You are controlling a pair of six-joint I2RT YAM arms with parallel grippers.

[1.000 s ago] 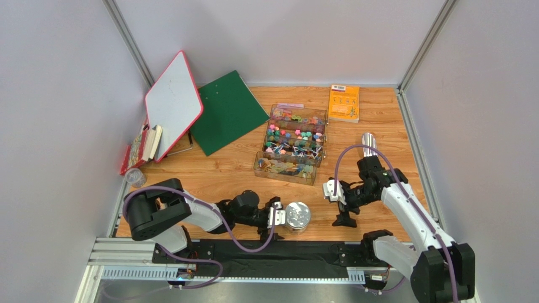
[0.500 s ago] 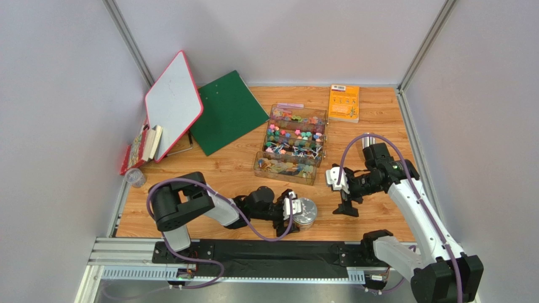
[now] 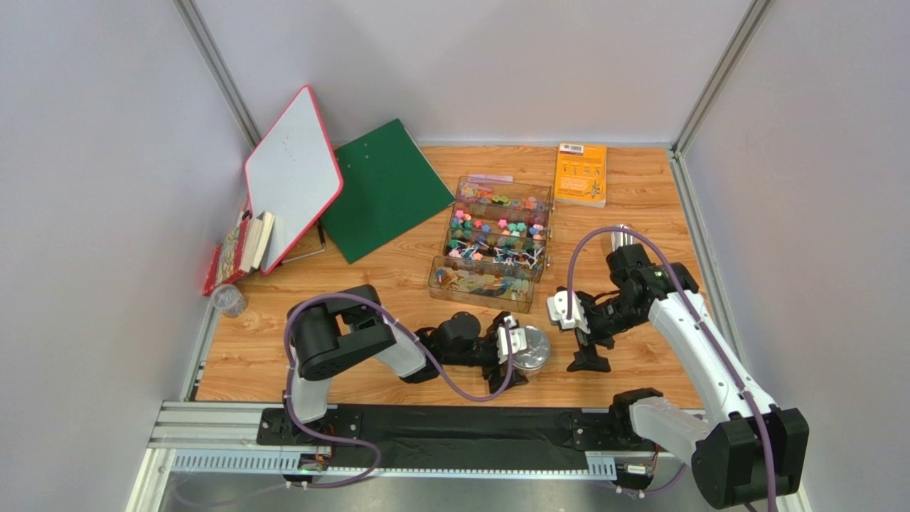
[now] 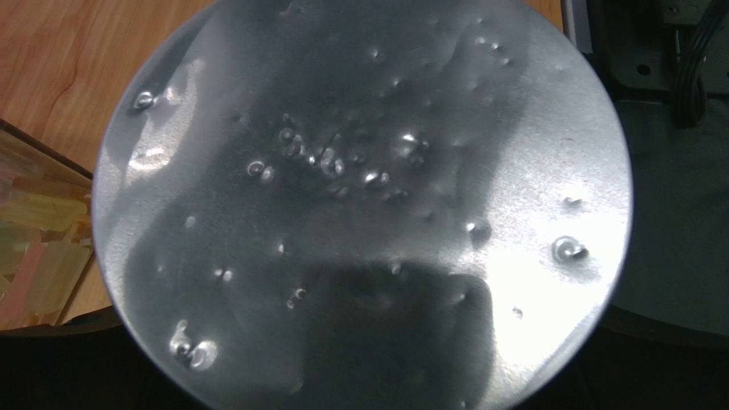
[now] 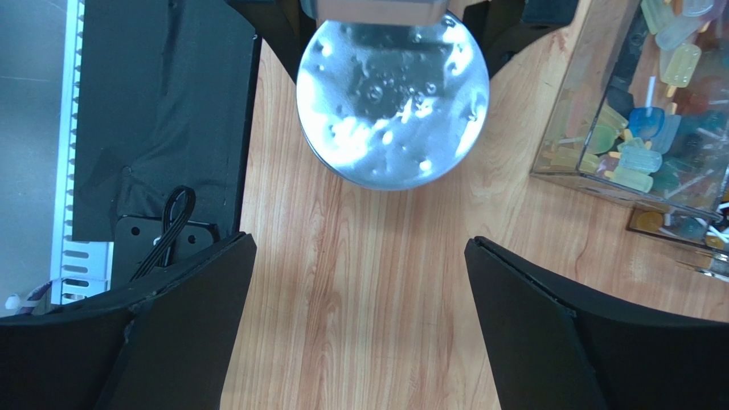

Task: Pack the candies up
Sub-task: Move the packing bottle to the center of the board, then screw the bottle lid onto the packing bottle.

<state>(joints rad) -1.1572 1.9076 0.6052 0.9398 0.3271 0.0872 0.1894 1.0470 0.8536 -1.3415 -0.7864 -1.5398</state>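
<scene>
L tool [image 3: 520,348] moved metal tin [image 3: 534,351] rt, jaws open; R tool [image 5: 359,248] released.

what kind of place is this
Most likely a robot lab cell: left arm and right arm bolted at the near edge of a wooden table, blank grey partition walls around it, staged props like a clear box of candies and a metal tin.
</scene>
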